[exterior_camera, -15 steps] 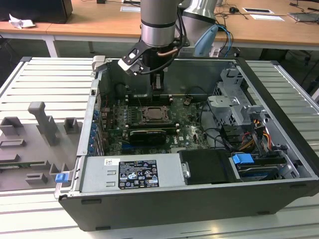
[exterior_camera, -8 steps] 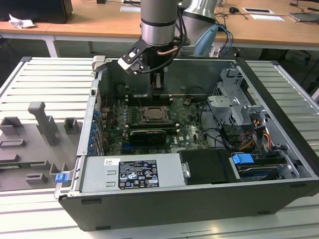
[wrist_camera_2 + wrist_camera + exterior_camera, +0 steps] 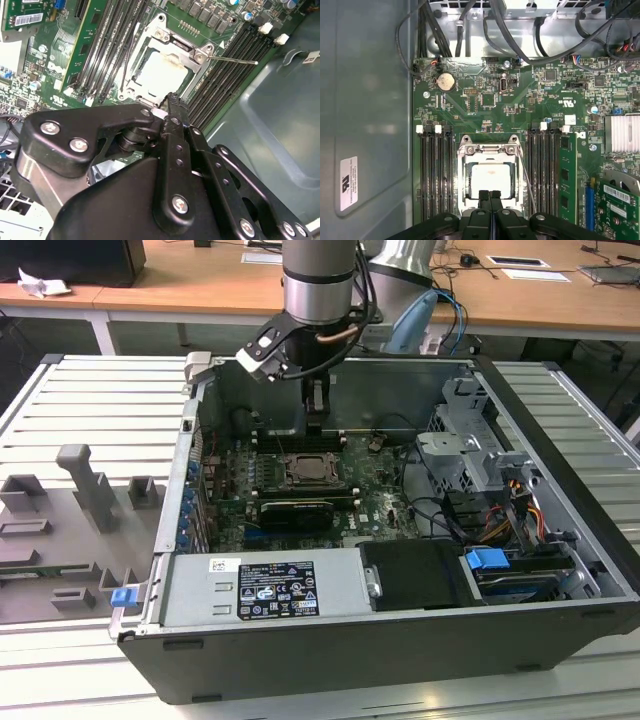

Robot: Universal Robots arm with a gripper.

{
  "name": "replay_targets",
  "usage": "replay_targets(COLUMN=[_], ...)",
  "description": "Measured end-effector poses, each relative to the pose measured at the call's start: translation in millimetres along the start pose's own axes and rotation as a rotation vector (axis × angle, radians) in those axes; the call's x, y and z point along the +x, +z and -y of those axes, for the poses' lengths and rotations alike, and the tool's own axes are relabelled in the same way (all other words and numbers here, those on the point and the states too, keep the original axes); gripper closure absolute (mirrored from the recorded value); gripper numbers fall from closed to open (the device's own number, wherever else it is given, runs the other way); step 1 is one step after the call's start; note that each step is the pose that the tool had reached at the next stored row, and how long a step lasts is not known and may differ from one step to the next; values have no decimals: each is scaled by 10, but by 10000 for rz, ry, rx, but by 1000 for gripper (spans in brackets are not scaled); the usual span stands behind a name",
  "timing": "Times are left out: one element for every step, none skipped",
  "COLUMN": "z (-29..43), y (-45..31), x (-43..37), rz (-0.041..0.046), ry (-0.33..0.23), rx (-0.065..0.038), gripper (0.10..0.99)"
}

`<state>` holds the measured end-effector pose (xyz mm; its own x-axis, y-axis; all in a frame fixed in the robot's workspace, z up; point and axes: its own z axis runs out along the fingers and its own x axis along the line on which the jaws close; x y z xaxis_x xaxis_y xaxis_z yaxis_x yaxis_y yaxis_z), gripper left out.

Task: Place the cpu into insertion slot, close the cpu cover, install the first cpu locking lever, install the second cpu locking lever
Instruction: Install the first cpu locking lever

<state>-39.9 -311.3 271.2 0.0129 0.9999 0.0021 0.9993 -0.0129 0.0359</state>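
The cpu (image 3: 491,181) lies flat in the insertion slot (image 3: 465,210) on the green board, its pale face (image 3: 161,71) showing through the window of the cpu cover (image 3: 489,150). The silvery cover (image 3: 165,37) lies down over the chip. A thin wire lever (image 3: 527,182) runs beside the socket and angles away from it; its free end (image 3: 240,61) sticks out over the memory slots. My gripper (image 3: 490,196) hangs just above the socket's edge, its black fingers pressed together with nothing between them. In the exterior view the gripper (image 3: 316,438) stands over the socket (image 3: 312,471).
Long black memory slots (image 3: 436,175) flank the socket on both sides. A black expansion card (image 3: 295,510) lies just in front of it. Cables (image 3: 510,35) and a drive cage (image 3: 465,445) crowd the case at the exterior view's right. A grey fixture tray (image 3: 75,530) sits outside the case.
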Motion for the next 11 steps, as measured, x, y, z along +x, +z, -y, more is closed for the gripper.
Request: replay_targets(z=[0,-1,-1,-2,-2,-3,-3,-4,-4,-4,-5], y=[-13,-22,-40,-59,-70,-80,-90,-98,-112,-123,-132], x=[0,0,0,0,0,0,0,0,0,0,0], rz=[0,0,-1,0,0,-1,-1,0,0,-1,0], ry=[0,-1,0,0,0,0,-1,0,-1,0,0], rx=[-1,0,0,-1,0,0,0,-1,-1,0,0], gripper=[980,980,980,980,980,980,980,980,980,980,980])
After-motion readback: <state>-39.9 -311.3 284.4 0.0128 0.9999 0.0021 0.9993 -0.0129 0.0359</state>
